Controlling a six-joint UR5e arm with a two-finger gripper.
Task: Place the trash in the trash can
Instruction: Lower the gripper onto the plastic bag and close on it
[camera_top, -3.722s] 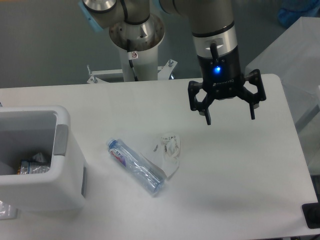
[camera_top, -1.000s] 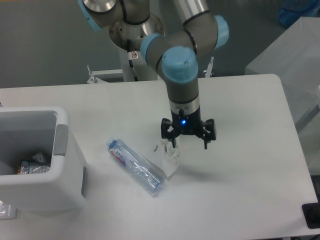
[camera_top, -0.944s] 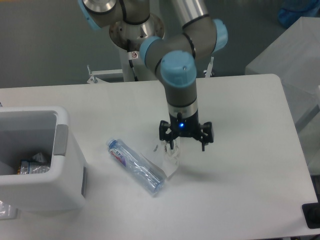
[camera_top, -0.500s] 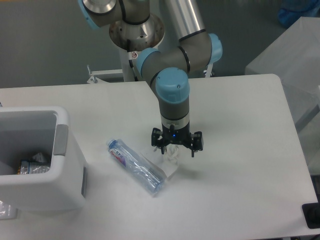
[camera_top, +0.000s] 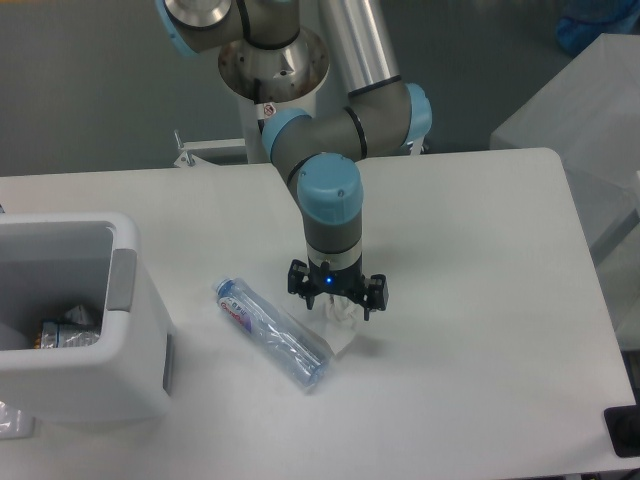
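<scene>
Gripper (camera_top: 329, 303) low at frame centre, jaws spread open over wrapper (camera_top: 341, 322). Bottle (camera_top: 272, 333) just left, touching wrapper; trash can (camera_top: 118, 300) at left edge. Best to centre, drop to tabletop (camera_top: 470, 330), close without catching bottle.

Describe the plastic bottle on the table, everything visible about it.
The plastic bottle is clear, crushed and flattened, with a blue-and-red label near its upper-left end. It lies on its side on the white table, running diagonally from upper left to lower right, between the trash can and the white wrapper. Its lower-right end appears to meet or overlap the wrapper. The gripper hangs over the wrapper, not on the bottle.
</scene>
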